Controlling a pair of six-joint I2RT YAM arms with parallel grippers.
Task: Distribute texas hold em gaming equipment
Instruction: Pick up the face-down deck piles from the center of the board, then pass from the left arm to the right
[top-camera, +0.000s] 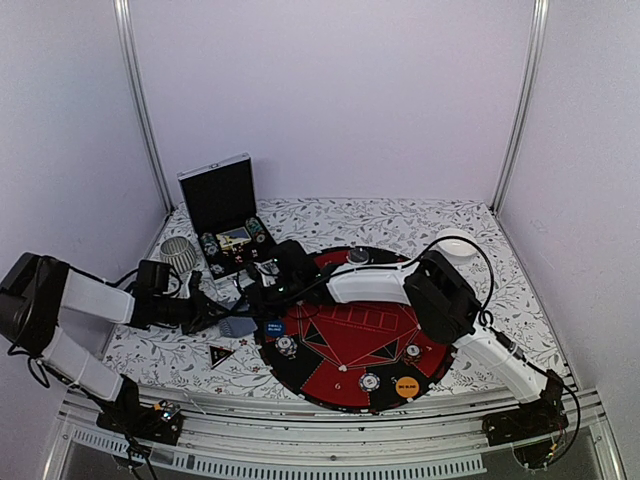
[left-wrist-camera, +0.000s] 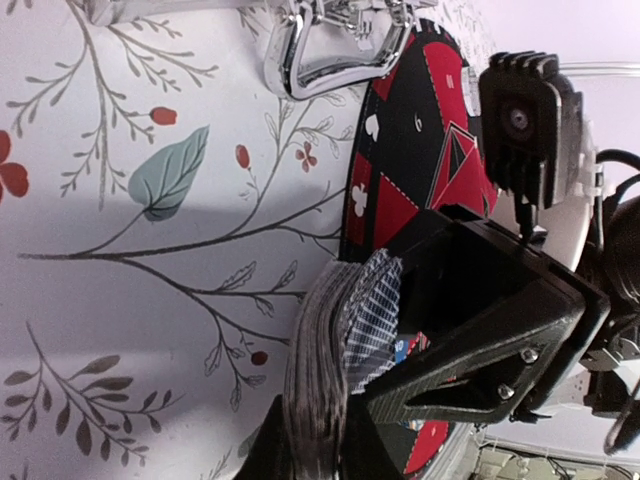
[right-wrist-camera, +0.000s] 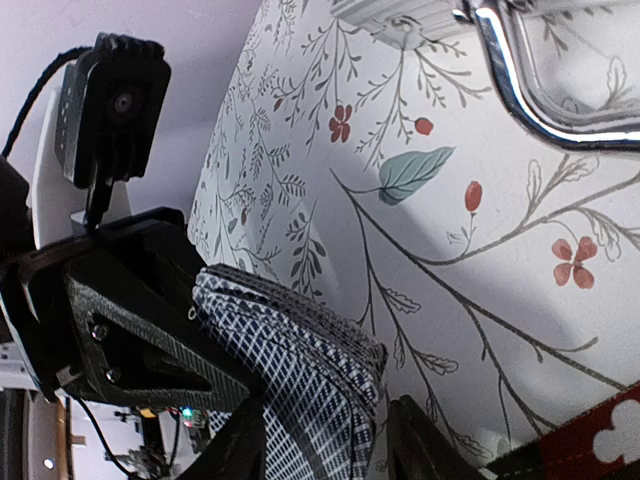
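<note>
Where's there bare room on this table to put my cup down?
Bare cloth behind the mat, between the case and the white dish. Crowded: the mat's left edge, where both arms meet on the cards.

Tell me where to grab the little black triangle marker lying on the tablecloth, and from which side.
Come straight down from above: the triangular marker lies flat on the tablecloth, clear of the round mat, so no side offers a face. Probably pinch across it, one finger on a straight edge, the other at the opposite corner. Its thickness is too small to judge.
</note>
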